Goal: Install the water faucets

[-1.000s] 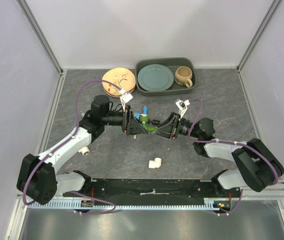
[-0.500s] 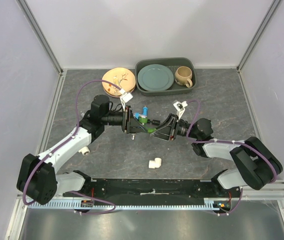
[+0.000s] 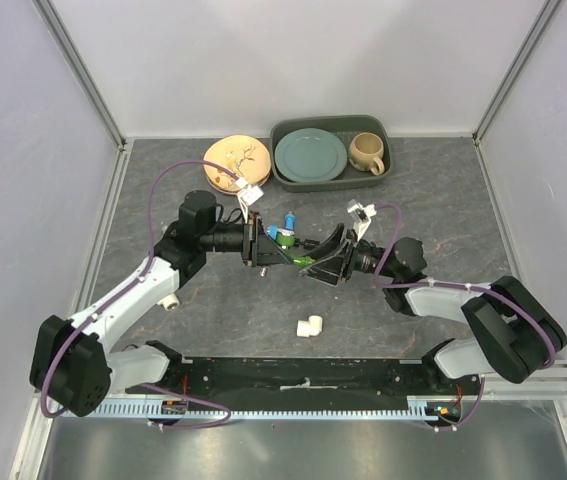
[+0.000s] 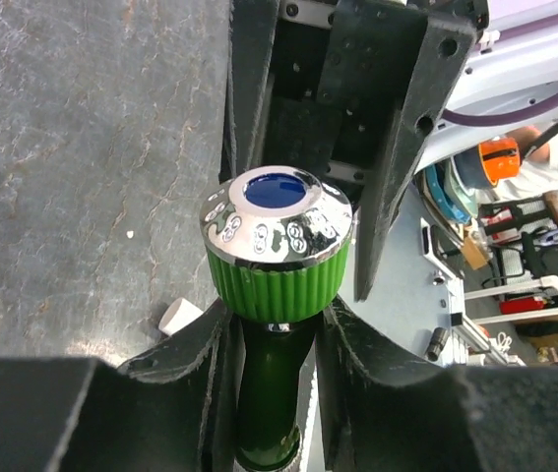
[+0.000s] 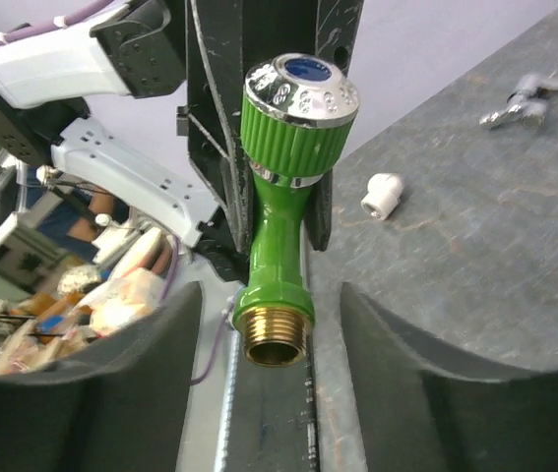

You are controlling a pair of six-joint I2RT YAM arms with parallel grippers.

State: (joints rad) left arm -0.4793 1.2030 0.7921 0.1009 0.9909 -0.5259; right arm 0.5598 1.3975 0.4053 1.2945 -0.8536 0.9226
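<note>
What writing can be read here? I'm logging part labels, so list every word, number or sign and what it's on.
No text is readable.
On the chrome cap of the green tap: small raised marks, too small to read.
In the background clutter of the wrist views: blurred, illegible.
On the grey plate, mug, white pipe elbow: no writing shows.

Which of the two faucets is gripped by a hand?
The green faucet, clamped in the left hand; the blue faucet is unheld.

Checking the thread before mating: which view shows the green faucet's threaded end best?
Right wrist: the green faucet's threaded end is in full view. Left wrist shows only its knob and body; top external, a green speck.
</note>
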